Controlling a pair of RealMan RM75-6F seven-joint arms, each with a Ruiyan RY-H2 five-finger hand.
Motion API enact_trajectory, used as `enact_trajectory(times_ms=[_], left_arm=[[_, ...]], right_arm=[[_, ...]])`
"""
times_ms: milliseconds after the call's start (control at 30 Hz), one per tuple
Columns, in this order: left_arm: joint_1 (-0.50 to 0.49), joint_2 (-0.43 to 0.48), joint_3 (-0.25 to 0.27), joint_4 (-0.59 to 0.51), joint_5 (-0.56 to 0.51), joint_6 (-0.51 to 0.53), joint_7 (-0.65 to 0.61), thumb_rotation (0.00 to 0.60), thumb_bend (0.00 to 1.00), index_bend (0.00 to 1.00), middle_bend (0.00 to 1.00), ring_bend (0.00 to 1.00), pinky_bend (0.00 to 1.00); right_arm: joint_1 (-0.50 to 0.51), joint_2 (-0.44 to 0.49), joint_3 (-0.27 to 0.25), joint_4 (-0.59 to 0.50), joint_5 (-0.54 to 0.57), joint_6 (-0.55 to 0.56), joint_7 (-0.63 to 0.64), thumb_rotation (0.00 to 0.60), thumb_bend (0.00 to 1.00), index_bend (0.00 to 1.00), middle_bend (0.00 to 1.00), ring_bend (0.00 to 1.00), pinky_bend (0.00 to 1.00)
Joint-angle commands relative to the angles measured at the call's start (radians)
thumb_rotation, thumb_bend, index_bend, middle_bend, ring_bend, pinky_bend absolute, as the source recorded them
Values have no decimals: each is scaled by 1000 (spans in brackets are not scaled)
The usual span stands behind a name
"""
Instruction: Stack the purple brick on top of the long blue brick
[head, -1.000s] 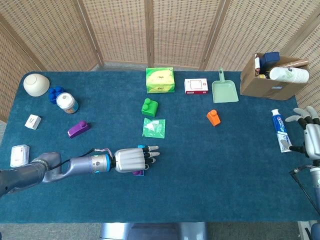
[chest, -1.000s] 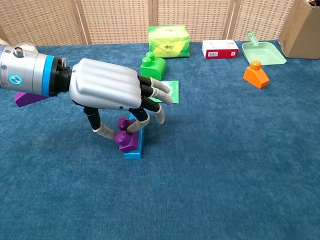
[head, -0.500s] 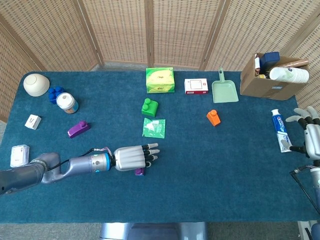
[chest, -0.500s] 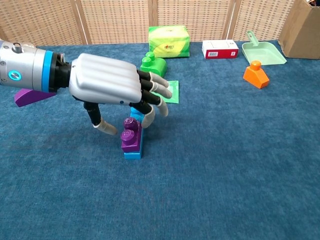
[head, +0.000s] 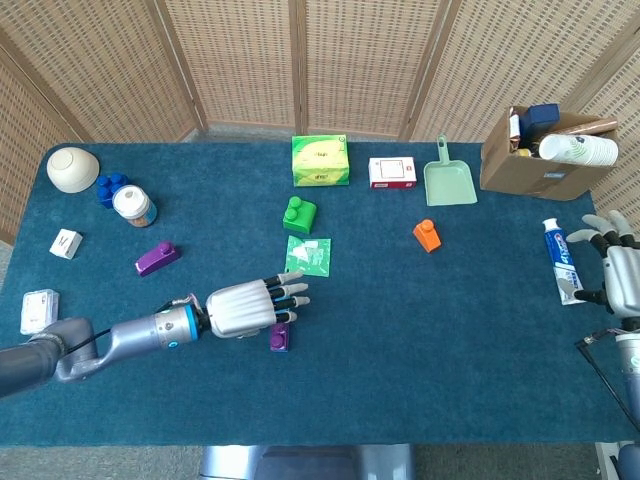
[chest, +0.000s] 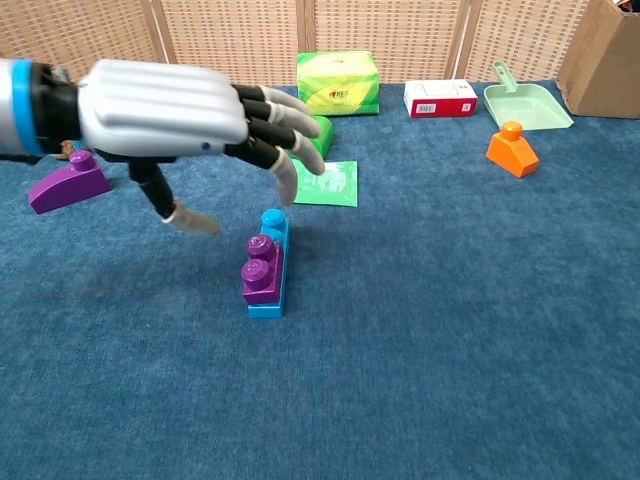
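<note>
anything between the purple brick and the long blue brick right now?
Nothing visible. The purple brick already sits on the long blue brick, at its near end. The left hand hovers above with fingers spread, holding nothing.

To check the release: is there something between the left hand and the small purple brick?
No. In the chest view the left hand hovers open above the small purple brick, which sits on the long blue brick.

The bench (head: 450, 330) is covered in dark teal-blue cloth. A purple brick (chest: 260, 272) sits on a bright blue brick (chest: 271, 300). The left hand (chest: 170, 110) is silver with black and pale grey fingers (chest: 285, 175). Behind stand a green brick (head: 298, 213), an orange block (head: 427, 235) and a lime-green box (head: 320, 160).
</note>
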Motion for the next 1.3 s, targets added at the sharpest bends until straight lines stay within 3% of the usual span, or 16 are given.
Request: enact_trajectory(times_ms=[33, 100, 167, 233, 300, 667, 967, 1300], left_arm=[[33, 29, 6, -43, -21, 5, 12, 534, 310, 251, 135, 46, 0], [51, 36, 12, -62, -34, -2, 17, 384, 295, 227, 111, 30, 0], [70, 37, 13, -78, -55, -14, 30, 188, 265, 192, 79, 8, 0], [86, 30, 11, -85, -68, -17, 36, 66, 246, 161, 56, 0, 0], [103, 21, 6, -86, -84, -18, 42, 10, 232, 138, 41, 0, 0], [156, -45, -15, -47, -100, -1, 50, 0, 182, 63, 0, 0, 0], [173, -142, -21, 50, -85, -20, 67, 0, 150, 2, 0, 0, 0], [197, -251, -30, 194, -48, 34, 65, 0, 120, 0, 0, 0, 0]], right_arm=[[3, -5, 0, -1, 0, -2, -4, 600, 160, 342, 185, 2, 194], [7, -10, -1, -3, -2, -5, -9, 600, 160, 342, 185, 2, 194], [9, -14, -1, -5, -2, -5, -13, 600, 161, 342, 185, 1, 194], [11, -16, 0, -6, -3, -3, -15, 600, 161, 342, 185, 1, 194], [12, -16, 1, -9, -3, -3, -20, 600, 160, 342, 185, 2, 194], [5, -7, 3, -24, -1, 9, -24, 600, 160, 343, 185, 1, 194], [1, -6, 1, -15, -1, 8, -13, 600, 160, 342, 185, 1, 194], [-3, -3, 1, -12, 0, 11, -6, 600, 160, 343, 185, 1, 194]])
